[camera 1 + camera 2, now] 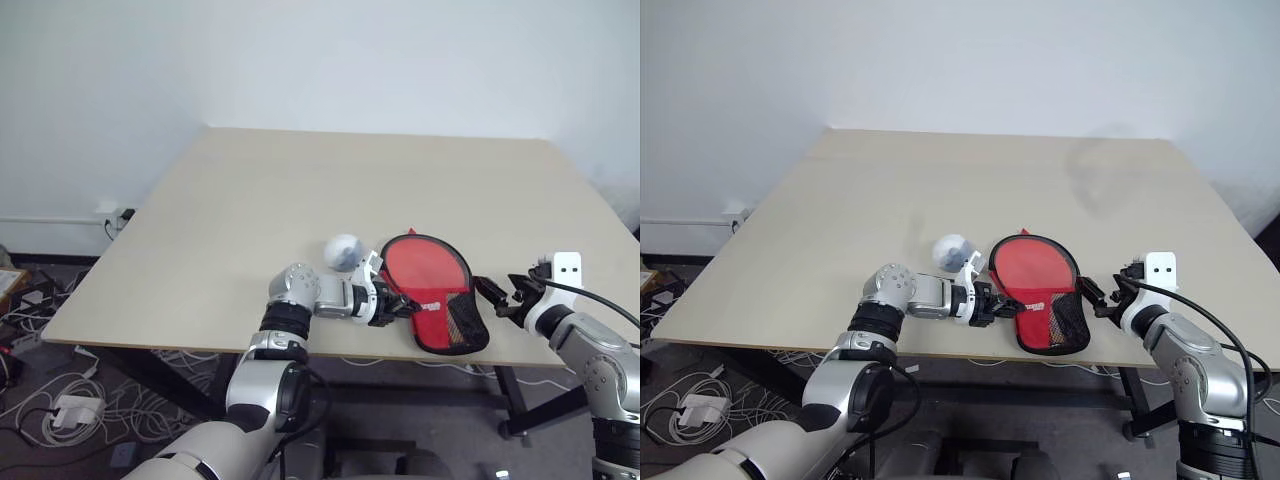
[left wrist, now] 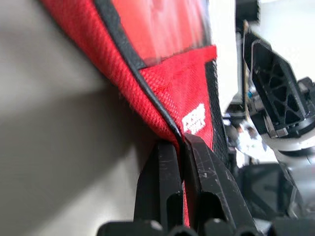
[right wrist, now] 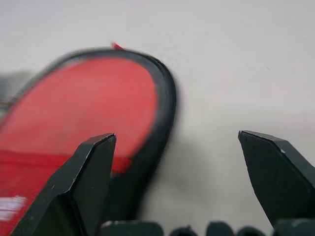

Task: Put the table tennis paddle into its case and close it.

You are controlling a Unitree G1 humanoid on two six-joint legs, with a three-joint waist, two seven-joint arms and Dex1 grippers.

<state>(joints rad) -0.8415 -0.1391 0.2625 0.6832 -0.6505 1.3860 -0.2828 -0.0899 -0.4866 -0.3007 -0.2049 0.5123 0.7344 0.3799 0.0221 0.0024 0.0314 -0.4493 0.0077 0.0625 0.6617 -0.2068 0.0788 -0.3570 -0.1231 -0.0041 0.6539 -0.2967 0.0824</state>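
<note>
Near the surface's front edge, my left gripper pinches the case's rim; right gripper gapes beside it. Closing step, I judge; zipper next.

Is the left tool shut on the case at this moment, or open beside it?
Shut on it. The left tool has its two black fingers pressed together with the black edging of the red case pinched between them.
</note>
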